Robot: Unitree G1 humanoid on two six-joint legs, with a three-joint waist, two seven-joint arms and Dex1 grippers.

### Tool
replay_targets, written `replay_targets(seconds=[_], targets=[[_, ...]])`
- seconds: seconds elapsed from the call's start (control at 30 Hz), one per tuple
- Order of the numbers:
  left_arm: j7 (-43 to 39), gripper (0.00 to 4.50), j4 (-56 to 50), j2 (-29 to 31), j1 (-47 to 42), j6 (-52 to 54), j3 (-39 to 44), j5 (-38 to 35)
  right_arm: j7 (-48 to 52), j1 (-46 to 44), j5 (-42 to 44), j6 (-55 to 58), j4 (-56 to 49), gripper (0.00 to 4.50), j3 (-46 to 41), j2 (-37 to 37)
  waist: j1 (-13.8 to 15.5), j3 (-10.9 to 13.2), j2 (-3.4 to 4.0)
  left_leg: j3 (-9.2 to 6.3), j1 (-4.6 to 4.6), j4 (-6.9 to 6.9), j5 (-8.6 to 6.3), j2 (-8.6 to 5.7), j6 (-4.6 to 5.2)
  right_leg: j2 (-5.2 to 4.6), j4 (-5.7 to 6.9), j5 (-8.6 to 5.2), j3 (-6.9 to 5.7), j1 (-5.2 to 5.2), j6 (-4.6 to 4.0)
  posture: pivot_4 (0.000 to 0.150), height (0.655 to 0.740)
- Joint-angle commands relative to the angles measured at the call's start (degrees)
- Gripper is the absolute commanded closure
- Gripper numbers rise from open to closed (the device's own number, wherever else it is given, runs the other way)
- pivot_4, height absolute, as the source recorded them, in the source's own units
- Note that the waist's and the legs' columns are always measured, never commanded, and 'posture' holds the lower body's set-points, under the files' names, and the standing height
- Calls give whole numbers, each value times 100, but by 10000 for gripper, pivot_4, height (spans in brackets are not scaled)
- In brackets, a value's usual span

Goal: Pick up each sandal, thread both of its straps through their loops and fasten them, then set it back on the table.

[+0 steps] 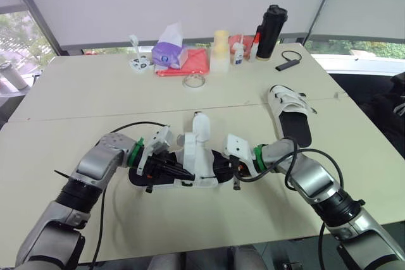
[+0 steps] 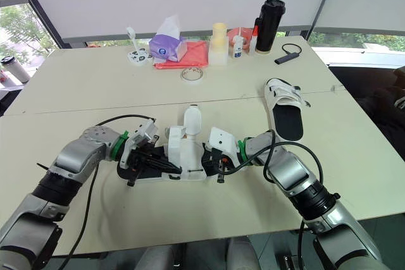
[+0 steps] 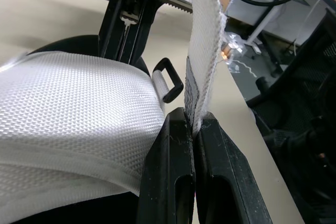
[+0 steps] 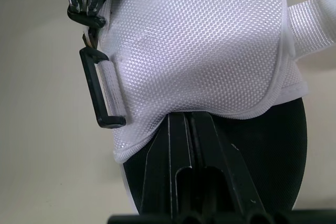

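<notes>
A black-soled sandal [image 1: 190,170] with white straps lies at the table's front middle, between both grippers. My left gripper [image 3: 193,124] is shut on a white strap [image 3: 203,45] of that sandal, right beside a black loop [image 3: 169,80]. From the other end, my right gripper [image 4: 189,116] is shut on the edge of the sandal's white mesh upper [image 4: 199,45], with a black loop [image 4: 100,90] on that upper's side. Another strap [image 1: 200,128] of the sandal sticks out toward the far side. A second sandal [image 1: 288,112] lies at the right, away from both grippers.
Along the far edge stand a purple tissue pack [image 1: 169,52], a red cloth [image 1: 193,61], a pale cup [image 1: 219,49], a small white bottle [image 1: 238,54] and a black flask [image 1: 271,31]. A tape roll [image 1: 193,81] and a black gadget with a cable [image 1: 288,62] lie nearer.
</notes>
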Motion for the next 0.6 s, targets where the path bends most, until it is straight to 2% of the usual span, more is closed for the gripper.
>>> replay_targets(seconds=[0.03,0.17,0.2,0.3,0.37,0.5,0.6], targets=[[148,44721,-82,22,113,-335,27,205,-104,37,-222,120,182,45000,137,-7,0,0,0,0,1,0,0,0,0,0,0,0,0,0,0,1500,7400],[270,44721,-56,-9,129,-322,85,160,-102,29,-226,110,197,45000,136,0,6,-1,0,-2,2,0,0,0,0,0,2,0,0,1,0,1500,7400],[282,42149,-57,-3,121,-308,93,148,-98,26,-226,105,203,45000,137,2,7,-1,0,-1,2,2,0,0,0,0,3,0,0,2,0,1500,7400],[368,31508,-56,-11,112,-293,125,132,-90,17,-238,91,226,45000,136,9,11,-1,0,-1,4,4,0,0,0,0,7,0,0,3,0,1500,7400],[371,20961,-66,-4,107,-263,134,112,-86,11,-248,81,240,45000,136,12,15,-1,0,-1,4,7,0,0,0,0,10,0,0,3,0,1500,7400],[530,1657,-389,-52,58,289,503,-398,-76,0,-260,66,252,45000,143,19,19,0,0,-1,4,14,0,0,0,0,22,-1,-1,2,0,1500,7400],[630,738,-732,48,94,652,758,-705,-74,-2,-262,72,255,45000,138,20,18,0,-1,-6,5,16,1,1,0,-1,28,-1,-1,2,-1,1500,7400]])
